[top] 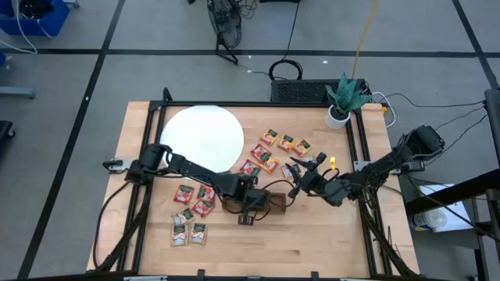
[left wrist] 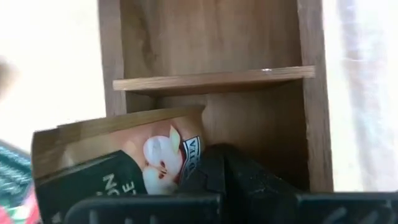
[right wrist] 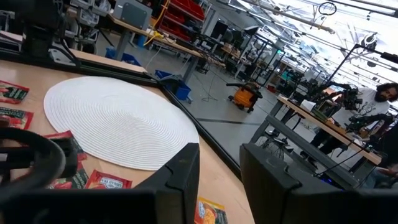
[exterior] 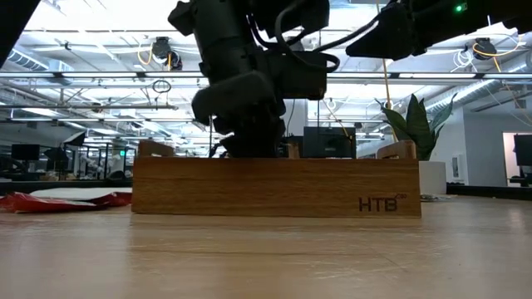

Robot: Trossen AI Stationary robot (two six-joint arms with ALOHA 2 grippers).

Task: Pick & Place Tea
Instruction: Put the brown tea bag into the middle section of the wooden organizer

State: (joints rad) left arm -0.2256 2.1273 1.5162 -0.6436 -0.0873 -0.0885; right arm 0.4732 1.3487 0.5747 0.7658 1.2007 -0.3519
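The left pincer [left wrist: 217, 177] is closed on one tea sachet [left wrist: 118, 158], a flat square packet with a pale face and a dark green band. It holds the sachet inside a compartment of the wooden tray [top: 269, 204], touching the tray wall. The right pincer [top: 301, 178] hangs above the worktop [top: 312, 242] beside the tray, its fingers [right wrist: 183, 174] parted with nothing between them. Other tea sachets lie flat on the worktop: a red group [top: 194, 212] near the left arm and orange-yellow ones [top: 285, 142] close to the white disc [top: 201, 137], which is round and woven in fine rings. The worktop is light wood planks. Behind it there is a large workshop with benches and ceiling lights.
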